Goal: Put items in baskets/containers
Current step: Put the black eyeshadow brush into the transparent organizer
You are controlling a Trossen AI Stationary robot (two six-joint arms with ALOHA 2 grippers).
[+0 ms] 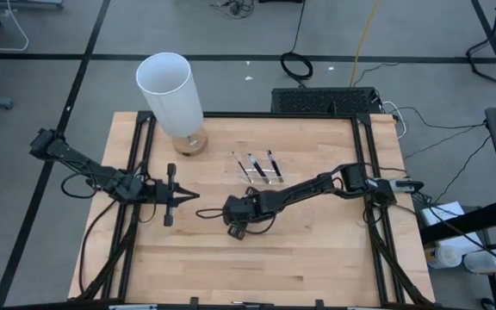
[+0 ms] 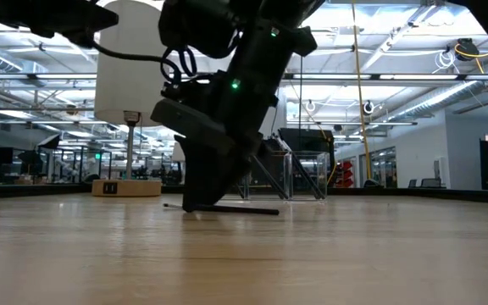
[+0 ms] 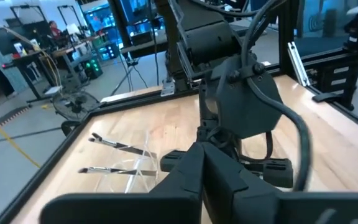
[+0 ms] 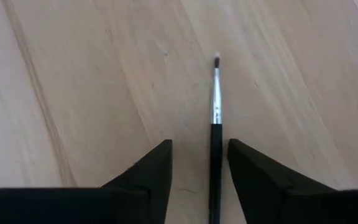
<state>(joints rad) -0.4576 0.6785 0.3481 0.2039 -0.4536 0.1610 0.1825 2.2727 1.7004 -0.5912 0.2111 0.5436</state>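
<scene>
One thin brush (image 4: 215, 112), with a dark handle and a silvery ferrule, lies flat on the wooden table (image 1: 317, 250). My right gripper (image 4: 199, 144) points down over its handle near the ferrule, open, one finger on each side and a gap on both. The low view shows that gripper (image 2: 197, 203) low over the brush (image 2: 235, 209). About three more brushes (image 1: 253, 165) lie in the clear tray (image 1: 263, 176), behind the right gripper (image 1: 227, 215) toward the far edge. My left gripper (image 1: 195, 196) waits just left of the brush (image 1: 207, 213), shut and pointing at it.
The tall white cylinder (image 1: 172, 90) on its wooden base stands at the far left of the table. The clear tray (image 3: 135, 168) shows in the left wrist view beyond my right arm (image 3: 241, 106). A black frame (image 1: 364, 164) borders the table. Bare wood fills the near half.
</scene>
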